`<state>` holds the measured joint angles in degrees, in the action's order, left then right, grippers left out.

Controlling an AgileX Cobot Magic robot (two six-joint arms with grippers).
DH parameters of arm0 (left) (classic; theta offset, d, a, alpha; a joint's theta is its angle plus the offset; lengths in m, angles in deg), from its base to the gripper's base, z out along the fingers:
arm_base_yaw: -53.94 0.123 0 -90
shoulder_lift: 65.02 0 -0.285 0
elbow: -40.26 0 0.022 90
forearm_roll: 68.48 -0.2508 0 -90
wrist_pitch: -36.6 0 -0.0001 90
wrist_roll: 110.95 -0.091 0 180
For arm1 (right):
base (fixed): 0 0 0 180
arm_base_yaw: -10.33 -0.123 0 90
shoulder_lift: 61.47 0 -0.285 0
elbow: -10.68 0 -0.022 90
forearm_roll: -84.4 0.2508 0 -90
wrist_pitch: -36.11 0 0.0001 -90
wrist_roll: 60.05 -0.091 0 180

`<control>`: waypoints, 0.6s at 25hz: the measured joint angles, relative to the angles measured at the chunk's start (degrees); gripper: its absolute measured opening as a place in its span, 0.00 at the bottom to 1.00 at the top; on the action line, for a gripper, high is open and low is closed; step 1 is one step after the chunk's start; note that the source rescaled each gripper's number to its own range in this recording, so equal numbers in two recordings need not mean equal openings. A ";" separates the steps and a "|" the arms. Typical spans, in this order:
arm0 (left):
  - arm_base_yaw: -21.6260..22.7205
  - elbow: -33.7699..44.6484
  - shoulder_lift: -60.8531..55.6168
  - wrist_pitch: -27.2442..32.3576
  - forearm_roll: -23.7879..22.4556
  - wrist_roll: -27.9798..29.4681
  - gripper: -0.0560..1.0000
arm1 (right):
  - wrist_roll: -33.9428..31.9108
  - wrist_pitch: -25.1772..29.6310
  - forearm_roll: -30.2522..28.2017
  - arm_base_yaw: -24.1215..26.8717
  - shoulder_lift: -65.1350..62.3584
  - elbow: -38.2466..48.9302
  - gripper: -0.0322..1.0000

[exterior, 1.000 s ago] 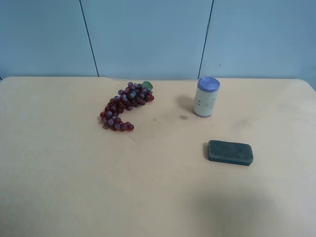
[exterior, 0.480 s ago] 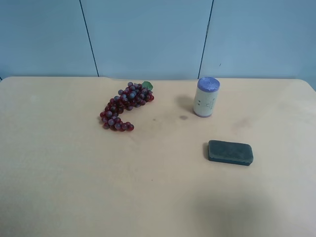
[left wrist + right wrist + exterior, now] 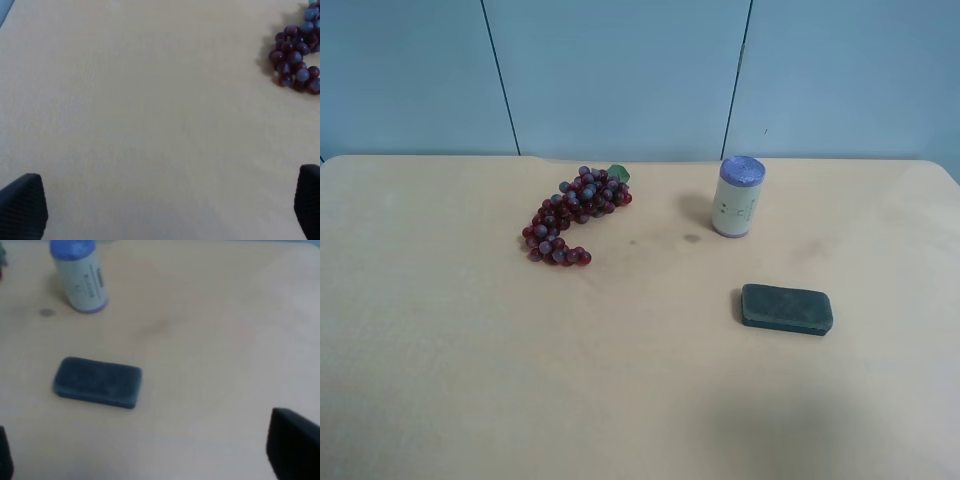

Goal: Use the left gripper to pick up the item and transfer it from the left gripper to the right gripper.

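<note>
Pale wooden table [image 3: 450,360] filling the lower frame, light blue panelled wall [image 3: 620,75] across the top, dark vertical seams, soft even light

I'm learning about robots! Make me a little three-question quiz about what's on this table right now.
1. True or false: the green block is lying flat on the table with nothing gripping it.
2. Which thing stands closest to the block? A) the grape bunch B) the white can with the purple lid
3. Fill in: the left wrist camera sees the grapes, but it does not see the ____.

Key:
1. True. Neither pincer touches it; in both wrist views only the dark fingertips show at the picture edges, set wide apart.
2. B
3. block
</note>
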<state>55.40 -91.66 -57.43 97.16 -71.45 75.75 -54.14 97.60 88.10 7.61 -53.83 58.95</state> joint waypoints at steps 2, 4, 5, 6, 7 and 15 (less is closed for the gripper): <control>0.00 0.00 0.00 0.00 0.00 0.00 1.00 | 0.00 0.00 0.00 -1.02 0.00 0.00 1.00; 0.00 0.00 0.00 0.00 0.00 0.00 1.00 | 0.00 0.00 0.06 -1.21 0.00 0.00 1.00; 0.00 0.00 0.00 0.00 0.00 0.00 1.00 | 0.00 0.00 0.06 -1.23 0.00 0.00 1.00; 0.00 0.00 0.00 0.00 0.00 0.00 1.00 | -0.05 0.00 0.09 -1.23 0.00 0.00 1.00; 0.00 0.00 0.00 0.00 0.00 0.00 1.00 | -0.05 0.00 0.09 -1.23 0.00 0.00 1.00; 0.00 0.00 0.00 0.00 0.00 0.00 1.00 | -0.05 0.00 0.12 -1.23 0.00 0.00 1.00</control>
<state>55.40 -91.66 -57.43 97.16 -71.45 75.75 -54.20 97.60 88.22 6.38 -53.83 58.95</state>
